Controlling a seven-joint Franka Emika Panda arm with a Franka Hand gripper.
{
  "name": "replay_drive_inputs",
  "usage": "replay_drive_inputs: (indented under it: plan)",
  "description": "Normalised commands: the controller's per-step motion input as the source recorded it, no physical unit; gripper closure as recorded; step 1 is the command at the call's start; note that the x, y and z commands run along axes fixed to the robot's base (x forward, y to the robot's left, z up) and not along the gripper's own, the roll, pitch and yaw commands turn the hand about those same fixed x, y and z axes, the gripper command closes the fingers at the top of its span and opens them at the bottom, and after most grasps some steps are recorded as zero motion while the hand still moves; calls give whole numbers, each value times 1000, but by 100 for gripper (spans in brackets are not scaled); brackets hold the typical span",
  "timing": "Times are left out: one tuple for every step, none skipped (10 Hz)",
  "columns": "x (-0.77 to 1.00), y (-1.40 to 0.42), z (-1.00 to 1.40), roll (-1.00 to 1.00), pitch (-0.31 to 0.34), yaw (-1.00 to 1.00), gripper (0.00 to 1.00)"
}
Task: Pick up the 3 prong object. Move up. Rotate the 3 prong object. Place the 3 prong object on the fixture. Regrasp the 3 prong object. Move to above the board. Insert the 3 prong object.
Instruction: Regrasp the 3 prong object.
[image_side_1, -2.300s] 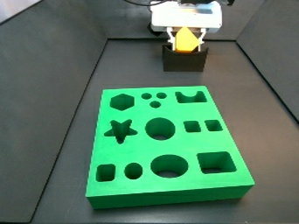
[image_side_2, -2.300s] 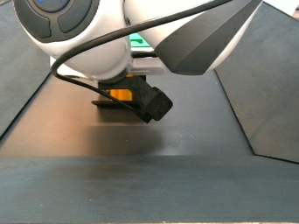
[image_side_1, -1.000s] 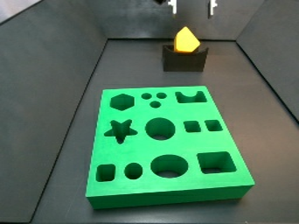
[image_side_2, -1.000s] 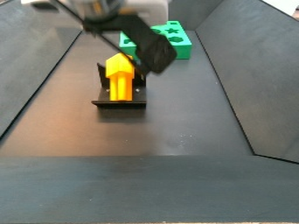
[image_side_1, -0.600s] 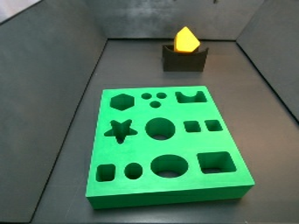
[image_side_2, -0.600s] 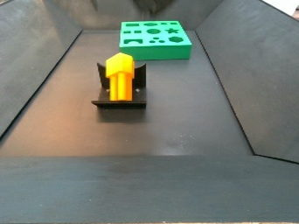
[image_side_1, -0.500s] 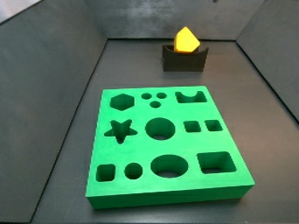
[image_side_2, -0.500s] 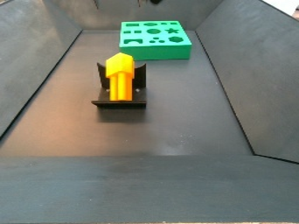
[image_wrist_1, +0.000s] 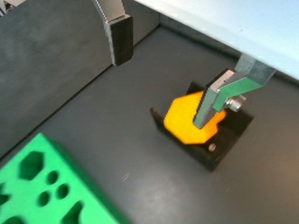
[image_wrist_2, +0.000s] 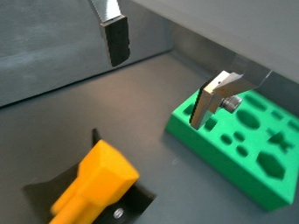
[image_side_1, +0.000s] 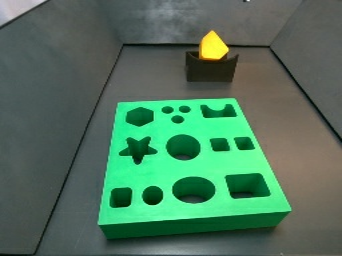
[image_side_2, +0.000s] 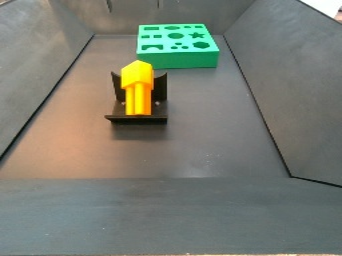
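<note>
Both wrist views: end effector (image_wrist_1: 170, 54) wide open, empty, above 3 prong object (image_wrist_1: 184, 117) resting in fixture (image_wrist_1: 225, 142)

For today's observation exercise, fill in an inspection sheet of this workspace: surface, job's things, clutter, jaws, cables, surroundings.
Surface: dark tray floor, bare around the parts.
Job's things: 3 prong object stands in the fixture; board lies flat, cutouts unfilled.
Clutter: nothing seen.
Jaws: gripper open, holding nothing, above the fixture in the wrist views; out of both side views.
Cables: nothing seen.
Surroundings: dark sloped walls enclose the tray.
</note>
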Motion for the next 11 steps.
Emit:
replay_drive_inputs:
  plan:
    - [-15, -20, 1, 1000, 24, 27, 0]
    - [-10, -21, 0, 1000, 21, 27, 0]
    - [-12, -17, 1, 1000, 20, 29, 0]
    - [-12, -18, 5, 1000, 22, 30, 0]
    - [-8, -19, 10, 1000, 26, 32, 0]
    - [3, -21, 10, 1000, 30, 34, 0]
    - [20, -20, -6, 1000, 37, 37, 0]
    - [36, -25, -14, 1000, 44, 40, 0]
    - [51, -26, -16, 1000, 52, 43, 0]
    - [68, -29, -18, 1000, 69, 49, 0]
    - [80, -30, -22, 1000, 86, 56, 0]
